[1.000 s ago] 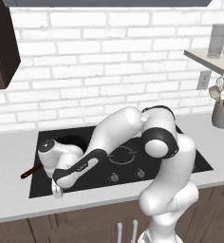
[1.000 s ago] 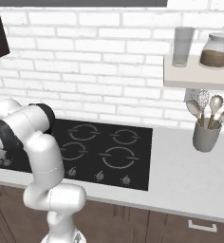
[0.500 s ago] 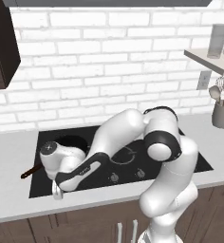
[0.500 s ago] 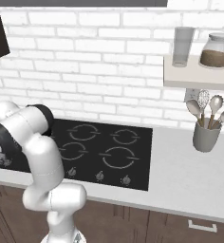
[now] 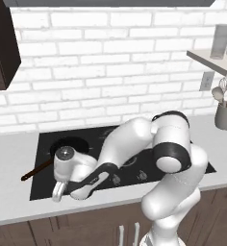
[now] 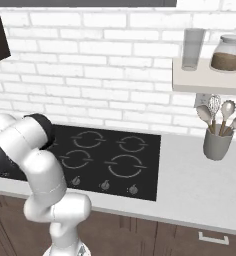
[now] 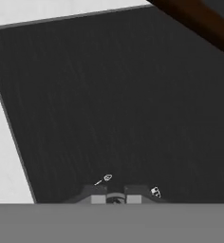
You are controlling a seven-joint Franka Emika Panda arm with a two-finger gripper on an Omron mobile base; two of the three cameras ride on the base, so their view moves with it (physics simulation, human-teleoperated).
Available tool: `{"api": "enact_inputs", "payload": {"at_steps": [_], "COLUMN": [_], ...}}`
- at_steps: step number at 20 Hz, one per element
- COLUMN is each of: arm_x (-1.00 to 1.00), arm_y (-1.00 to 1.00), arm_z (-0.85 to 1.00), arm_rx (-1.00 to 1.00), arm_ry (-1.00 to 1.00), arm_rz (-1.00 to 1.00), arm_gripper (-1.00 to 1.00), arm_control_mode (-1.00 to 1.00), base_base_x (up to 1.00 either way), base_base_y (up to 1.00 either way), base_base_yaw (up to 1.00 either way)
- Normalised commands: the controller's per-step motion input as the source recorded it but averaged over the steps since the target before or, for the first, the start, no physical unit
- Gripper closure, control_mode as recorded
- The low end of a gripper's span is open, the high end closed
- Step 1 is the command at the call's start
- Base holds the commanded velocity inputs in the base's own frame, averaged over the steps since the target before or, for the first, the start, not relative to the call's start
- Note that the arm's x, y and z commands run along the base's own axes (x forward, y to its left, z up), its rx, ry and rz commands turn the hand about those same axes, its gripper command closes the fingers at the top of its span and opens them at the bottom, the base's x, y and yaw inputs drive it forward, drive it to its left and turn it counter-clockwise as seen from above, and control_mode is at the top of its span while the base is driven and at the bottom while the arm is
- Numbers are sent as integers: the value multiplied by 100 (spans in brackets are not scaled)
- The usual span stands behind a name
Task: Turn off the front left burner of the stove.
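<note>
My gripper [image 7: 115, 199] is down at the near left edge of the stove [image 5: 134, 166], its fingertips closed in narrowly around a small grey knob [image 7: 115, 200] that I can just make out between them in the hand view; I judge I am on it, though little of it shows. Over the last second my hand has sunk lower and come nearer the front of the cooktop, so the reach looks finished and the turn itself is what remains. Just beyond my hand a dark pan [image 5: 69, 145] sits on the left side of the glass, its brown handle [image 5: 36, 170] pointing left and near. Further right, the other knobs [image 6: 105, 185] line the stove's near edge.
</note>
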Motion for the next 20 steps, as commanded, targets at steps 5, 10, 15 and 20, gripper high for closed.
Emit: {"api": "enact_inputs", "payload": {"at_steps": [5,10,15,20], "arm_x": [-10,-8,0,-7], "arm_y": [-84,-82,-68,-74], "arm_z": [-19,-21,-20,-6], "arm_rx": [18,18,15,21], "arm_ry": [-7,-4,-1,5], "arm_rz": [-53,-58,-67,-70], "arm_gripper": [100,100,100,100], "arm_control_mode": [-100,-100,-100,-100], "base_base_x": [0,0,0,0], "base_base_y": [0,0,0,0], "base_base_yaw": [0,0,0,0]}}
